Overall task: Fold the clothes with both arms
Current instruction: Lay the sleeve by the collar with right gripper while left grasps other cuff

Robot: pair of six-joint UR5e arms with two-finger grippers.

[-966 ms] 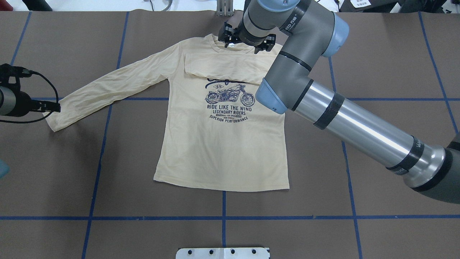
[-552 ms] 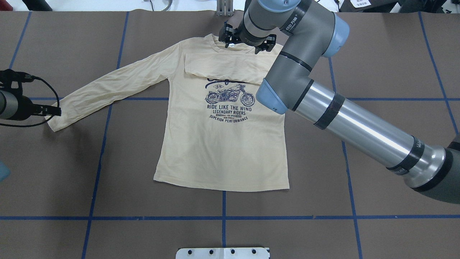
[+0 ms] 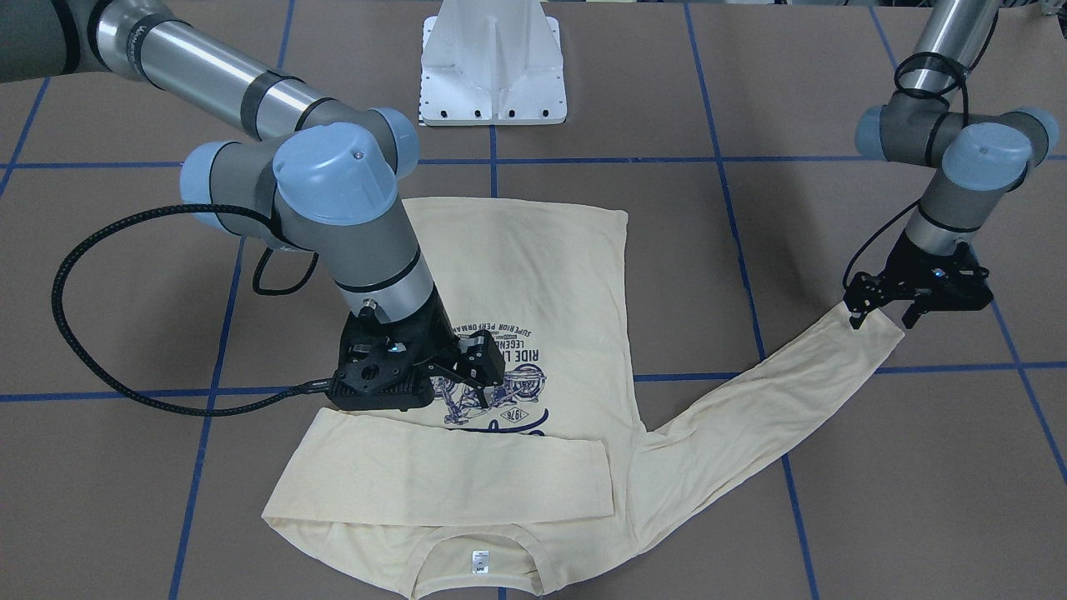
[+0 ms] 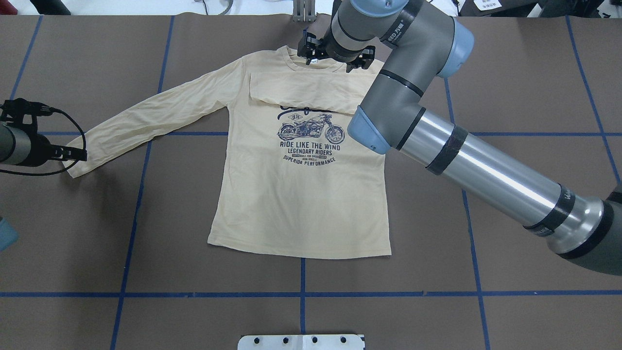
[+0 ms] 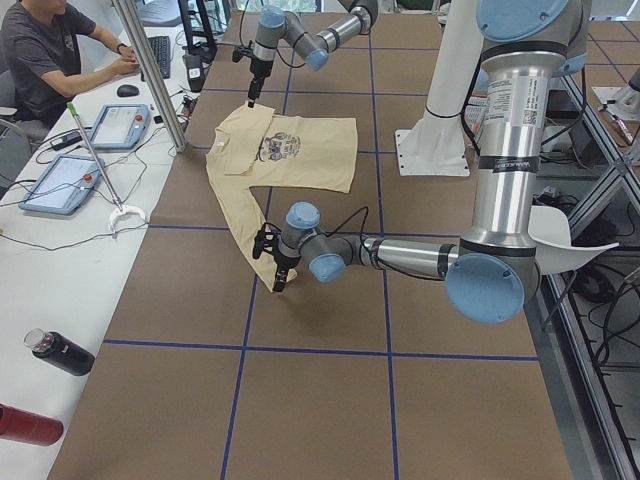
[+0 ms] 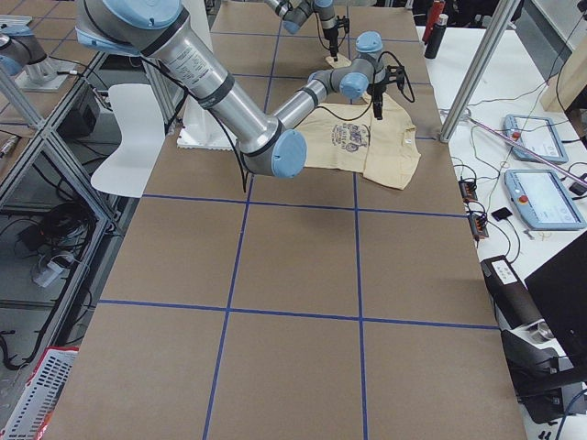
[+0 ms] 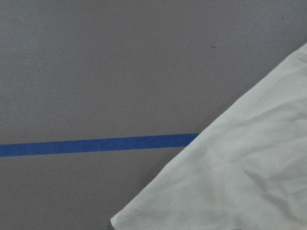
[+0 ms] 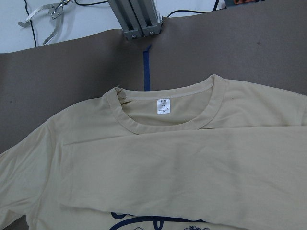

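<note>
At 9 o'clock on the table point(image 4: 510, 73), overhead view, the left gripper point(image 3: 880, 322) is seen at the cuff point(image 4: 77, 164) of the outstretched sleeve point(image 4: 155, 114). Jaws are spread, and the cuff end is flanked by the fingers in the front-facing view. Nothing is pinched. Whether fabric is touched cannot be told. Only the cuff corner, bare table and a blue tape line point(image 7: 96, 144) are shown by the left wrist camera.

T-shirt point(image 4: 301, 209) is laid flat at table centre, print point(image 4: 308, 138) up, collar toward 12 o'clock, hem toward 6 o'clock. The outstretched sleeve is run from the shoulder out toward 8 o'clock. The other sleeve point(image 4: 301, 90) is folded across the chest, with the top of the print covered by its edge.

At 12 o'clock of the shirt, the right gripper point(image 4: 334, 57) is held over the collar point(image 8: 168, 127), jaws spread wide, nothing gripped. Collar and white neck label point(image 8: 163, 106) are seen from the right wrist camera, with no fingers in frame. Contact with fabric cannot be confirmed.
</note>
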